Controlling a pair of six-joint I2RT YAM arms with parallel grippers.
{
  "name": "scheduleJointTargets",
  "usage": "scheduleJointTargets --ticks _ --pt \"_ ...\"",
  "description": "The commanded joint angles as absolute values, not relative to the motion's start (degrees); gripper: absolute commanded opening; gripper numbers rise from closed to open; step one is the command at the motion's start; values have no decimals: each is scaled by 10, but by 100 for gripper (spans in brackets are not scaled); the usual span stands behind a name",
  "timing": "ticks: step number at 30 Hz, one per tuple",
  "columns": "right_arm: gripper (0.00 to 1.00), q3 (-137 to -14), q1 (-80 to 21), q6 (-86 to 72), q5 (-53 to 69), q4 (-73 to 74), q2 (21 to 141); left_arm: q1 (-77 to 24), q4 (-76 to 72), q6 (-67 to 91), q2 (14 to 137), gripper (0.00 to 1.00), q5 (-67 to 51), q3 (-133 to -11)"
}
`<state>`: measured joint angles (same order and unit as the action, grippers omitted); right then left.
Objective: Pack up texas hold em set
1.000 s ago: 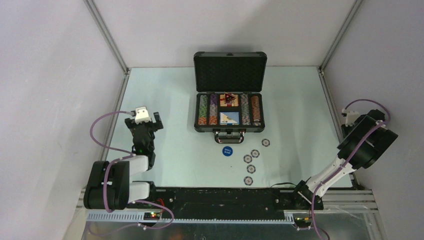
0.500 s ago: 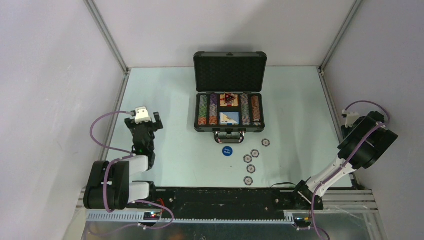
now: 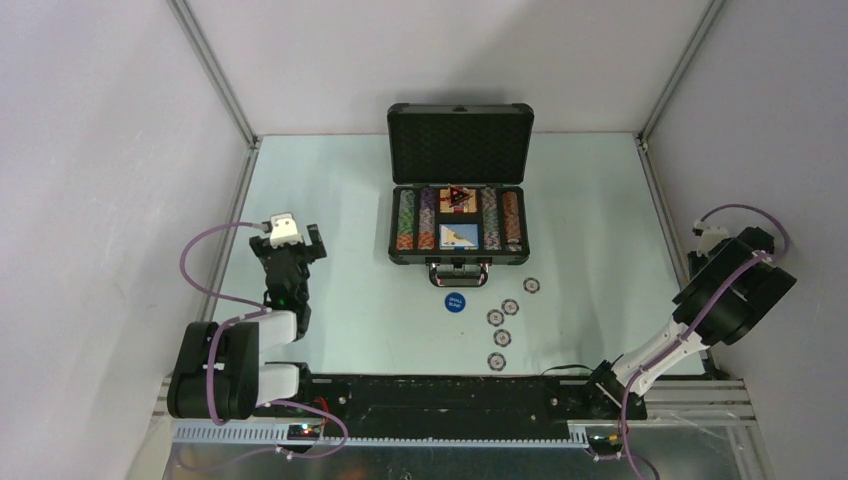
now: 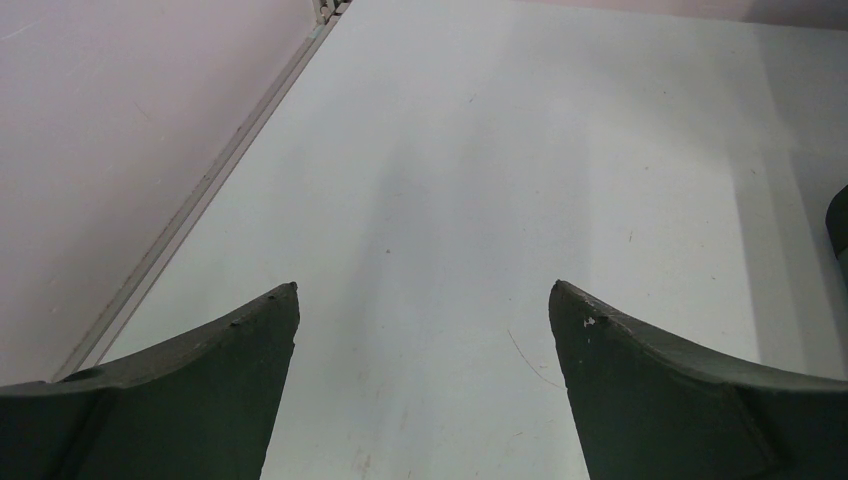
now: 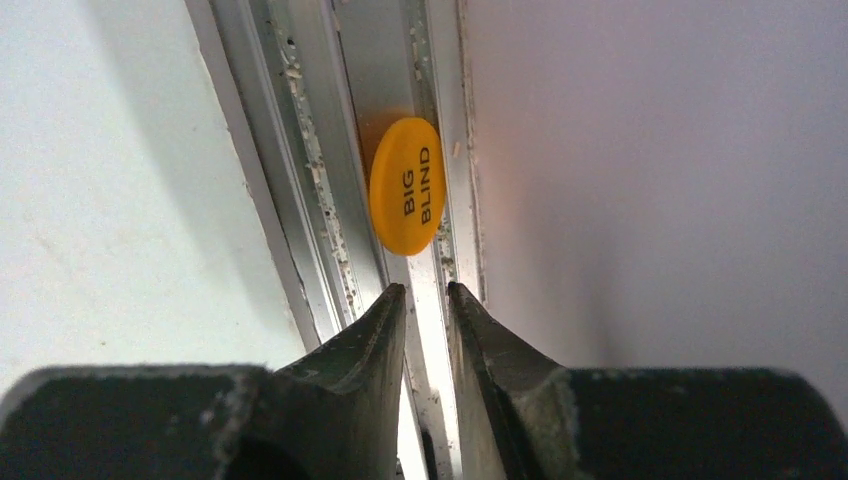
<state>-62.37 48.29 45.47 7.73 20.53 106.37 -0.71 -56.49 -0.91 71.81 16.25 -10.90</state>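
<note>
Lowered right tool (image 5: 426, 289): jaws a narrow gap apart, nothing held, just short of orange button (image 5: 405, 200) lying in metal rail (image 5: 300, 150) beside wall | left tool (image 4: 423, 295): spread wide, empty, above worktop (image 3: 340, 200) | open case (image 3: 459, 260): rear centre; five chips (image 3: 502, 338) and blue button (image 3: 455, 301) loose before it

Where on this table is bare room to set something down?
Free: the patch between left gripper and open dark grey briefcase; the strip from briefcase to right aluminium rail. Crowded: in front of the briefcase, round blue button and five striped chips.
</note>
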Motion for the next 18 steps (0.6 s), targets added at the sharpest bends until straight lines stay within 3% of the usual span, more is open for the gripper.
scheduleJointTargets --ticks 1,14,18 --pt "26 -615 533 429 96 164 1022 -2 -597 -4 715 100 164 -110" --pt "29 -613 506 378 124 175 1006 -2 -597 -4 715 100 164 -111" --pt "26 -613 490 321 112 150 1009 -2 -597 -4 716 100 165 -110"
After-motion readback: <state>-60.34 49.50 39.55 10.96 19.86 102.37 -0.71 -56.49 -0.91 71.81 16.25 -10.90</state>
